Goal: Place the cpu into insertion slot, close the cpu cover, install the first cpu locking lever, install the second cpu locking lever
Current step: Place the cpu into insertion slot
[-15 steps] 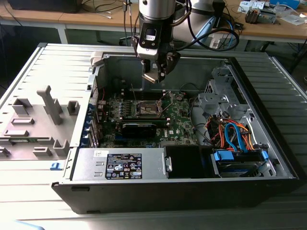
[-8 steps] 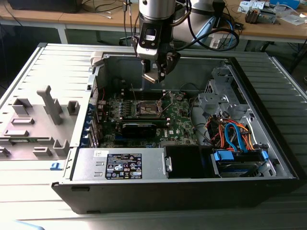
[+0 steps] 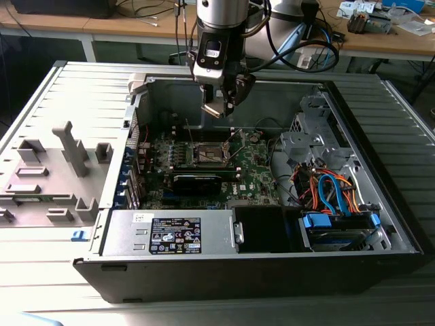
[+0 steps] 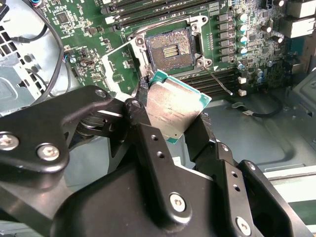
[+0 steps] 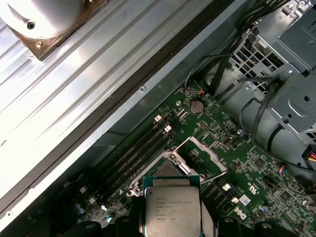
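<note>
Second wrist view shows the gripper (image 4: 170,121) clamped on the cpu (image 4: 175,103), held tilted in the air above the bare insertion slot (image 4: 170,49) with the cpu cover (image 4: 120,48) raised, so placing is the step in hand, and seating calls for levelling and squaring the chip to the socket.

Fine print lines stand on the cpu (image 5: 172,210) face and on the power supply label (image 3: 175,236); none can be made out.
</note>
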### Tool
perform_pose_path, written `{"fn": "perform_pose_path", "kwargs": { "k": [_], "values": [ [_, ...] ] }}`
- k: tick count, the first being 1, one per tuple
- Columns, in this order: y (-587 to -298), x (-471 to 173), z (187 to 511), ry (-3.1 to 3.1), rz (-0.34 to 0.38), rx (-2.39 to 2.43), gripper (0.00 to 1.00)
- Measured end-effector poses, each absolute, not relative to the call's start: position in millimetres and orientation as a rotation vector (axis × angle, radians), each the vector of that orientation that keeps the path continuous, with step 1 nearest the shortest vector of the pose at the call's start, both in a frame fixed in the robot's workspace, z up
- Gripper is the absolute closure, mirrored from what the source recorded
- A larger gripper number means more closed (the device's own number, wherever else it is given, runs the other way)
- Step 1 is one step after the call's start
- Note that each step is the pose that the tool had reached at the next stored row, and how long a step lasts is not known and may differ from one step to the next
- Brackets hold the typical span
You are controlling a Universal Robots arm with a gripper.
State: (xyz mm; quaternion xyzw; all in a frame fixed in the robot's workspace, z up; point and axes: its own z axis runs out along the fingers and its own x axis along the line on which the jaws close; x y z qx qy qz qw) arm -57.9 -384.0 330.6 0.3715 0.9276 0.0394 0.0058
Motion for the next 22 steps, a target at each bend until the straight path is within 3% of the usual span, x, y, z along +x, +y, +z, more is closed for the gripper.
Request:
{"fn": "perform_pose_path", "kwargs": {
  "k": [22],
  "values": [
    [-384.0, -57.9, 330.6, 2.895, 0.123, 1.181, 0.45]
  ]
}}
